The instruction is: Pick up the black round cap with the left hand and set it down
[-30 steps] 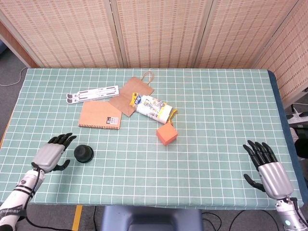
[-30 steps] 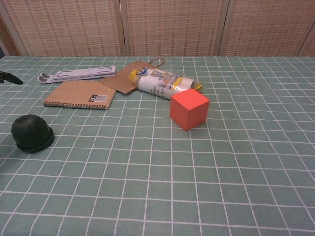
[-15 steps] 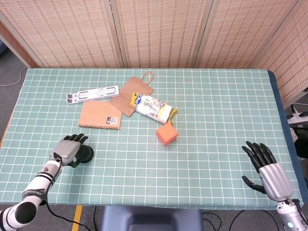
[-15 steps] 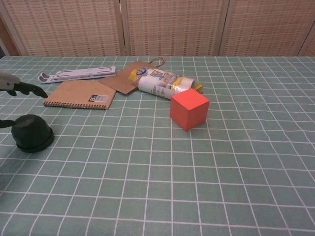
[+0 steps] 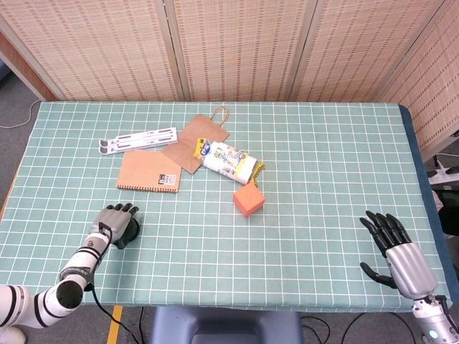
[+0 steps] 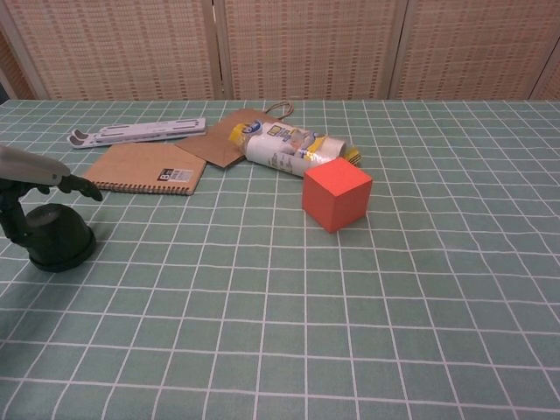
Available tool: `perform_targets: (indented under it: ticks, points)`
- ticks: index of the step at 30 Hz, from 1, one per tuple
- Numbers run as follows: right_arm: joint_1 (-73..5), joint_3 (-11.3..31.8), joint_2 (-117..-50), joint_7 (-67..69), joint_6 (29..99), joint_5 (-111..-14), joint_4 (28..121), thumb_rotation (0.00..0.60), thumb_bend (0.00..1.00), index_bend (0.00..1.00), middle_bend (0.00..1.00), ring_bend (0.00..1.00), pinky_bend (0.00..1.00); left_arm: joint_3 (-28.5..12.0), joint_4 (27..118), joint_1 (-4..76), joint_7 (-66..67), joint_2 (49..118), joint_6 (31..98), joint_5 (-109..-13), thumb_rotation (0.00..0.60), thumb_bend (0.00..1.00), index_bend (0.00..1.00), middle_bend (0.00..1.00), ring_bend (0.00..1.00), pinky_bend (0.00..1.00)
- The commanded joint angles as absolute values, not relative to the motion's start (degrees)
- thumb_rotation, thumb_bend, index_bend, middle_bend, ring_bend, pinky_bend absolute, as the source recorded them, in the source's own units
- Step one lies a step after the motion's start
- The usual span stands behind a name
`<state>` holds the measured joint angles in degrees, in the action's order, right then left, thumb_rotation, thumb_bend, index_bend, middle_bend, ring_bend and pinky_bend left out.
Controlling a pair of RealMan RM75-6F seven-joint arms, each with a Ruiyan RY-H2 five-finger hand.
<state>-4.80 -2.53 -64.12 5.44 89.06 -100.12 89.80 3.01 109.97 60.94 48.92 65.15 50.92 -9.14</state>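
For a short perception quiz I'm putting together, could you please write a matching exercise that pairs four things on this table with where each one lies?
Things
1. black round cap
2. orange cube
3. spiral notebook
4. right hand

Places
A. directly under the left hand
B. near the table's right front corner, apart from every object
C. beside the brown paper bag, in front of the white stand
D. just in front of the yellow-and-white packet, near the table's middle

Pairs: 1-A, 2-D, 3-C, 4-B
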Motion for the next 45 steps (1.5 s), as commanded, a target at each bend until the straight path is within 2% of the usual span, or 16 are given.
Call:
perform_targets:
  ticks: [1,14,18,24,28,31,33,37,45]
  points:
    - [-4.9,-2.8,-64.0,5.3,88.9,-100.4,89.9,0.600,0.19,0.00,0.00,0.00,0.00,4.6,108.9,63.1,51.4,67.5,52.8,-6.8,0.600,0.39,0.00,0.00,0.00,0.13]
    - [-4.5,-2.2,-63.7,4.2,88.7,-98.6,91.0,0.600,0.19,0.00,0.00,0.00,0.00,7.0,104.2,68.0,55.3,71.4,51.8,2.3,0.600,0.38,0.00,0.00,0.00,0.15]
    - [-4.5,-2.2,-63.7,4.1,88.6,-98.5,91.0,0.600,0.19,0.00,0.00,0.00,0.00,7.7,103.6,68.7,56.1,72.4,52.6,3.3,0.600,0.38,0.00,0.00,0.00,0.21]
    - [-4.5,-2.1,-63.8,4.1,88.6,-98.4,91.0,0.600,0.19,0.00,0.00,0.00,0.00,8.3,102.3,68.9,56.2,73.4,52.5,3.5,0.600,0.37,0.00,0.00,0.00,0.25]
    - [-4.5,-2.1,-63.8,4.0,88.5,-98.3,91.0,0.600,0.19,0.00,0.00,0.00,0.00,8.5,101.8,68.8,55.7,73.6,52.2,3.2,0.600,0.37,0.00,0.00,0.06,0.31]
    - [-4.5,-2.0,-63.7,4.0,88.5,-98.2,91.1,0.600,0.19,0.00,0.00,0.00,0.00,8.8,101.7,68.6,55.4,73.7,52.3,2.5,0.600,0.37,0.00,0.05,0.14,0.36]
    - [-4.5,-2.0,-63.7,4.0,88.6,-98.2,91.1,0.600,0.19,0.00,0.00,0.00,0.00,8.9,101.6,68.4,55.2,73.7,52.5,1.9,0.600,0.37,0.03,0.11,0.19,0.38]
    - [-4.4,-2.0,-63.7,4.0,88.7,-98.3,91.1,0.600,0.19,0.00,0.00,0.00,0.00,9.2,101.4,67.9,54.5,73.8,52.5,1.0,0.600,0.37,0.17,0.24,0.27,0.44]
    - [-4.3,-1.9,-63.5,4.1,88.9,-98.2,91.2,0.600,0.19,0.00,0.00,0.00,0.00,9.6,100.3,67.1,53.6,74.3,52.4,-0.9,0.600,0.37,0.31,0.29,0.29,0.45]
